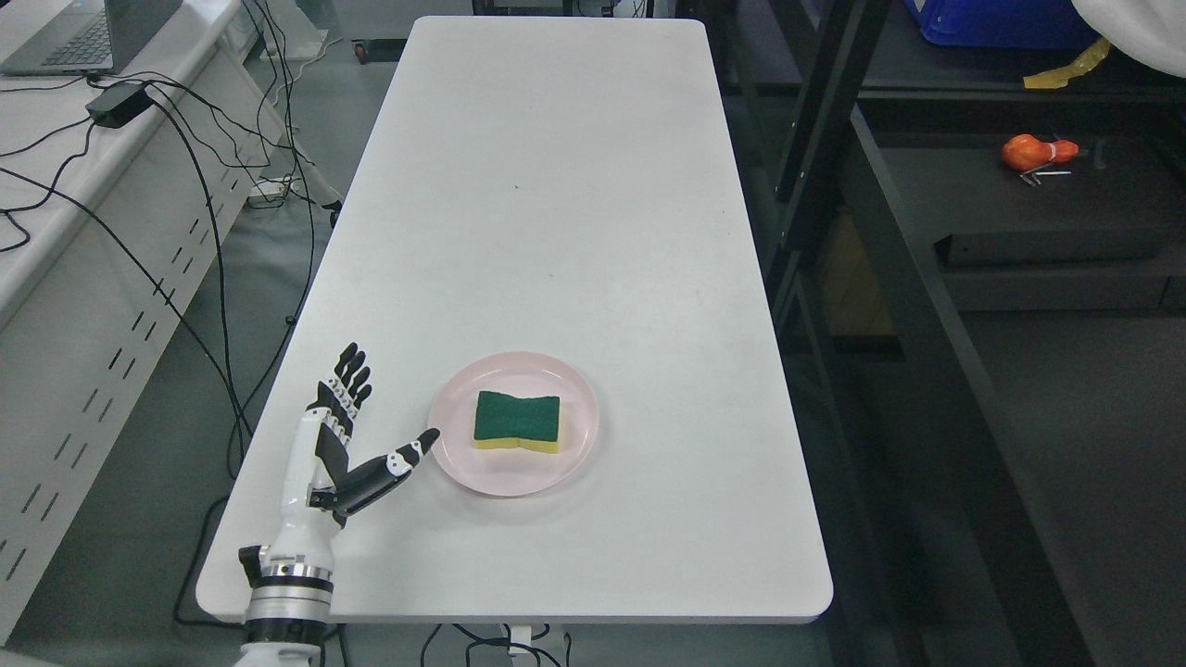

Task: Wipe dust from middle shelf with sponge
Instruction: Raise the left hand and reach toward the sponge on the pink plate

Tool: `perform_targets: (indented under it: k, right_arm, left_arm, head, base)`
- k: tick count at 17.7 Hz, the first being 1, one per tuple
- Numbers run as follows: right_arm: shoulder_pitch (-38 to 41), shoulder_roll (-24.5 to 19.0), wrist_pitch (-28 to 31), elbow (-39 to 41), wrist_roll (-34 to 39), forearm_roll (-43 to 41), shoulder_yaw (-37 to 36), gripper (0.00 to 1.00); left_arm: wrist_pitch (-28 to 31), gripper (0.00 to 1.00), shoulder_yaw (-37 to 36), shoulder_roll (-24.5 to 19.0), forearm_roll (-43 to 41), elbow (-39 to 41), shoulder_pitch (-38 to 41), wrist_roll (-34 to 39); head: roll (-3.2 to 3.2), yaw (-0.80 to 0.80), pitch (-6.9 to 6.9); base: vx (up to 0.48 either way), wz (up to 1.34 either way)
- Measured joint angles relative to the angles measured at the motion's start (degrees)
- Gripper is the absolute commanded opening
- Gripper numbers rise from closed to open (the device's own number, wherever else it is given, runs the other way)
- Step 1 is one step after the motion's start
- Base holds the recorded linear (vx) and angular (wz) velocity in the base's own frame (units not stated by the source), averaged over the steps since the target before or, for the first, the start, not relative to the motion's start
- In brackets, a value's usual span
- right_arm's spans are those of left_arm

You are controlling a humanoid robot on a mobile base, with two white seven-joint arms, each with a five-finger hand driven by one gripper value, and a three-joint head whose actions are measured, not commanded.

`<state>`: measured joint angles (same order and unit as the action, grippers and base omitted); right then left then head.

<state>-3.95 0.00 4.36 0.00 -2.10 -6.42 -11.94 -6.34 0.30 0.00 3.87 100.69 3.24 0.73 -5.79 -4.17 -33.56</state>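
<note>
One robot hand in view: my left robot hand (347,435), released, fingers spread, thumb tip almost at the rim of the round pink plastic plate (463,463). Green-topped yellow waisted sponge (517,421) lies flat mid-plate on the white worktop (556,185). Best to come from above and pinch the sponge's narrow waist, keeping clear of the plate. Dark metal shelf (1019,213) well off right.

A green-topped, yellow-bottomed sponge (517,421) with pinched sides lies flat in the middle of a pink plate (574,454) near the white bench's (556,185) front edge.
</note>
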Motion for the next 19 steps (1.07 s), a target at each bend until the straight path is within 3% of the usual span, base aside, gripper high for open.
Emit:
perform_targets:
  k: [8,11,17,19]
  right_arm:
    - [0.01,0.0,0.0,0.0,0.0,0.0,-0.01,1.0]
    - [0.01,0.0,0.0,0.0,0.0,0.0,-0.01,1.0]
    - [0.0,0.0,0.0,0.0,0.01,0.0,-0.01,1.0]
    - [0.0,0.0,0.0,0.0,0.01,0.0,-0.01,1.0]
  left_arm:
    - [0.28,0.98,1.96,-0.76,-0.68,-0.56,-1.35,-0.09]
    - [-0.36,0.97,1.48,-3.46,-4.77,-1.25,-6.61,-3.43]
    - [-10.37,0.96,-3.68,-9.7,-26.56,-3.57,-17.99,-16.56]
    - [-14.95,0.91,-6.1,-11.35,-35.0,-4.74,-22.21,-20.7]
  head:
    - [0.0,0.0,0.0]
    - [0.0,0.0,0.0]
    - [0.0,0.0,0.0]
    - [0.0,0.0,0.0]
  base:
    - [-0.046,0.0]
    - [-0.043,0.0]
    - [-0.005,0.02]
    - [0.0,0.0]
